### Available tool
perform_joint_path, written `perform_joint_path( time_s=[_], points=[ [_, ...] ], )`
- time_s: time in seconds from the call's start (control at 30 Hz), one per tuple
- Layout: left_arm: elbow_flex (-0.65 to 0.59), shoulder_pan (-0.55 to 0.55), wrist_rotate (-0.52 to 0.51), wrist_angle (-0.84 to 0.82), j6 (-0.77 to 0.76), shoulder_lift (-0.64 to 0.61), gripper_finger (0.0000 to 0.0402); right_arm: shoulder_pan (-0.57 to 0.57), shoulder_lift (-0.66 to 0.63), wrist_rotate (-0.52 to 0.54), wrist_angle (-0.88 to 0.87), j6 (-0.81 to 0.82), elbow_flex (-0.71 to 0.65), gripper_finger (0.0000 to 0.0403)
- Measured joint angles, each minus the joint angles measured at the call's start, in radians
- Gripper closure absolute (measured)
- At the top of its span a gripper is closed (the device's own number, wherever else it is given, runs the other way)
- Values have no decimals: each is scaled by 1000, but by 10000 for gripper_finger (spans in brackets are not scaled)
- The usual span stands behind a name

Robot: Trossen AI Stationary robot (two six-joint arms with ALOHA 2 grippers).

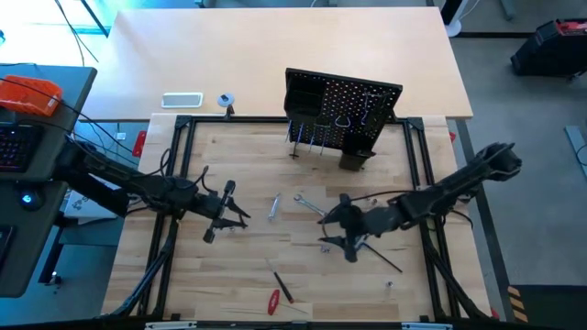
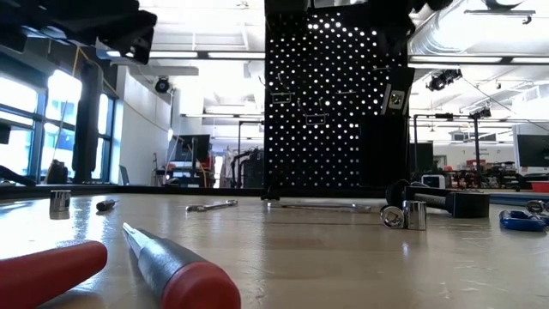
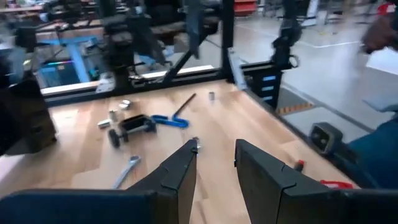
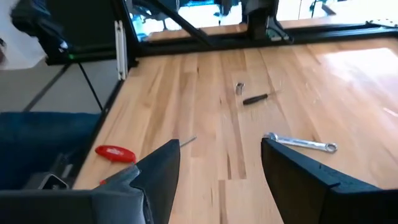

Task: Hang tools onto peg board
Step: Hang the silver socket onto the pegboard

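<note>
The black peg board (image 1: 344,105) stands upright at the table's far middle, with several tools hanging on it and a small black bin (image 1: 356,158) at its foot; it also shows in the low view (image 2: 334,103). A silver wrench (image 1: 310,205), a metal bit (image 1: 273,208), a black rod (image 1: 385,257), a red-handled screwdriver and a black-handled one with a red end lie flat on the table. My left gripper (image 1: 237,213) is open and empty, left of the wrench. My right gripper (image 1: 323,231) is open and empty, above the table just right of the wrench.
The left wrist view shows a blue hex key (image 3: 169,120), a black tool (image 3: 130,124), the wrench (image 3: 124,171) and a small bit (image 3: 211,96) ahead of my left gripper (image 3: 216,158). A black frame (image 1: 174,165) borders the table. Bare wood lies at the near left.
</note>
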Motion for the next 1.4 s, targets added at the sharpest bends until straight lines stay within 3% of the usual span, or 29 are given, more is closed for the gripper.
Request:
perform_joint_path(
  time_s=[0.17, 0.33, 0.5, 0.9, 1.2, 1.4],
  points=[
    [2, 1, -118, 42, -1, 2, 296, -4, 96, 4, 83, -9, 0, 183],
    [1, 0, -90, -7, 38, -1, 296, -4, 185, 6, 173, -27, 0, 183],
    [1, 0, -152, -114, -15, -1, 296, -4, 236, 55, 186, -28, 0, 183],
    [21, -37, -234, -315, -104, -50, 296, -4, 248, 198, 223, -87, 0, 183],
    [106, -126, -410, -469, -96, -76, 296, -5, 248, 292, 248, -121, 0, 183],
    [113, -166, -517, -472, -79, -76, 296, -5, 248, 344, 275, -137, 0, 183]
  ],
)
